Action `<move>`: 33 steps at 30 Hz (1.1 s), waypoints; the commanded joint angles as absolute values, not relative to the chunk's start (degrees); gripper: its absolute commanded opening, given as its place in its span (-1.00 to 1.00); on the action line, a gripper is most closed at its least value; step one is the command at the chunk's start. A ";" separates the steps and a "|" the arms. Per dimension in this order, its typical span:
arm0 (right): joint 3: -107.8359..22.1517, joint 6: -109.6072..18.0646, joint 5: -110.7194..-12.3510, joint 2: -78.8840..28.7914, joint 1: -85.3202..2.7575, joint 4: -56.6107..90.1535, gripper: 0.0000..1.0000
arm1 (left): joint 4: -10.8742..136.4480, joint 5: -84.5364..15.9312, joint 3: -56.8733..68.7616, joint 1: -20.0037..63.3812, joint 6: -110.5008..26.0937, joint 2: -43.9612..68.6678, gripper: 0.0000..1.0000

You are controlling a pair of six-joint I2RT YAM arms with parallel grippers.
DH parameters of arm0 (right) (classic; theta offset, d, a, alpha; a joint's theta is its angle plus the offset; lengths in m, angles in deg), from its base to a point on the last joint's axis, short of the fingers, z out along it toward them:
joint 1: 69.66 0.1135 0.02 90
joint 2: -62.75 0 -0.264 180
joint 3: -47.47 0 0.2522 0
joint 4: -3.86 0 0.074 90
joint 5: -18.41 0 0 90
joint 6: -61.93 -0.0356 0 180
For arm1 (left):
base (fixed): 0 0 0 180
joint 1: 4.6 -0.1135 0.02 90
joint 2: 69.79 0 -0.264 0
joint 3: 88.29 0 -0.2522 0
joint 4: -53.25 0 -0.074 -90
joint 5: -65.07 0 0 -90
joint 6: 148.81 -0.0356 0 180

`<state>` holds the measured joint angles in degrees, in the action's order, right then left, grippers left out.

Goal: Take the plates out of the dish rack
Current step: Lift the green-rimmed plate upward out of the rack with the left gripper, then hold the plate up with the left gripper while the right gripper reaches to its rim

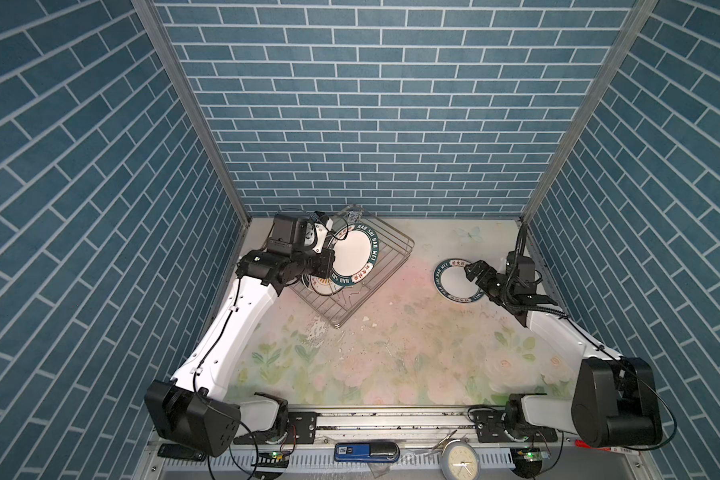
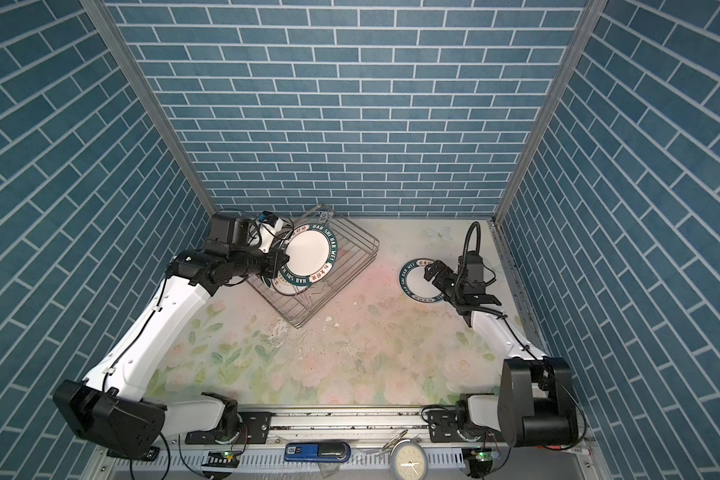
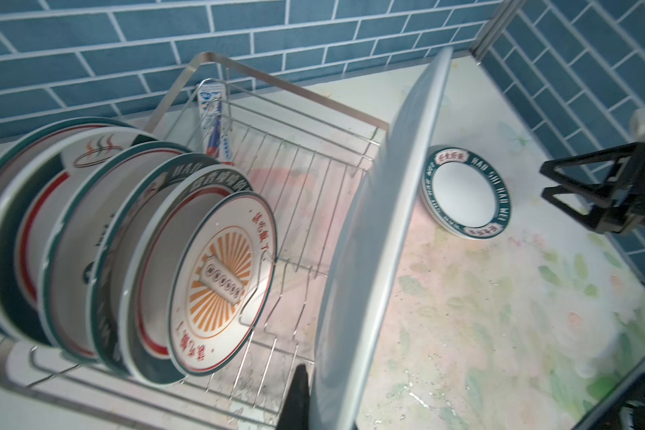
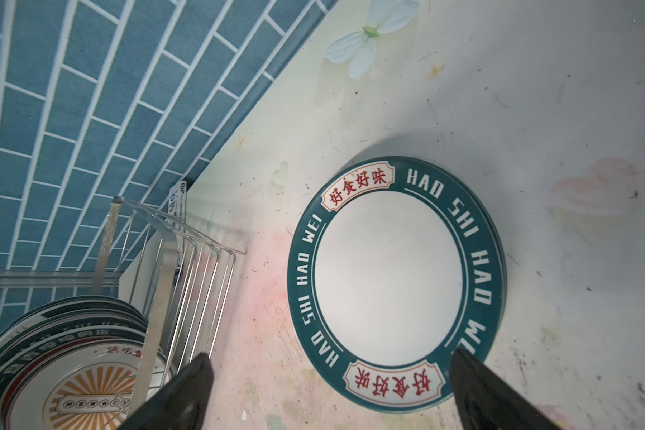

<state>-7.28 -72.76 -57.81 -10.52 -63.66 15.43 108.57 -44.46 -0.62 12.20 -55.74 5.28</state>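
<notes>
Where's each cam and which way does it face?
Top views: high front, facing down and back; both arms.
Left wrist: left gripper, sighting along its held plate over the dish rack; one jaw.
Right wrist: right gripper, facing down at the flat plate; open jaws.
Both wrists share the sunburst plate.

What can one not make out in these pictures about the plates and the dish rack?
1. Count of plates in the dish rack: both top views, covered by the held plate and left arm; left wrist view, overlapping and blurred.
2. Left gripper, far finger: left wrist view, behind the held plate.
3. Unloaded stack, plate count: right wrist view, top plate covers the rest.
</notes>
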 commanded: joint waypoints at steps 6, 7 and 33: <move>0.30 -79.57 -39.88 -8.64 -63.18 -13.55 0.98 | 100.31 -62.44 1.59 11.51 -47.81 8.42 -1.00; 0.63 -80.67 -37.97 -9.14 -62.92 -16.85 0.98 | 99.31 -63.85 1.93 11.33 -46.61 9.11 -1.00; -6.71 -76.34 -31.45 -19.13 -44.40 -23.43 0.92 | 92.85 -73.35 4.39 11.86 -36.40 17.91 -1.00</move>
<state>-4.29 -78.40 -32.56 -18.15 -44.82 -20.92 95.85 -69.84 4.49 11.47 -37.51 18.02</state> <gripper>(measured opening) 0.969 0.095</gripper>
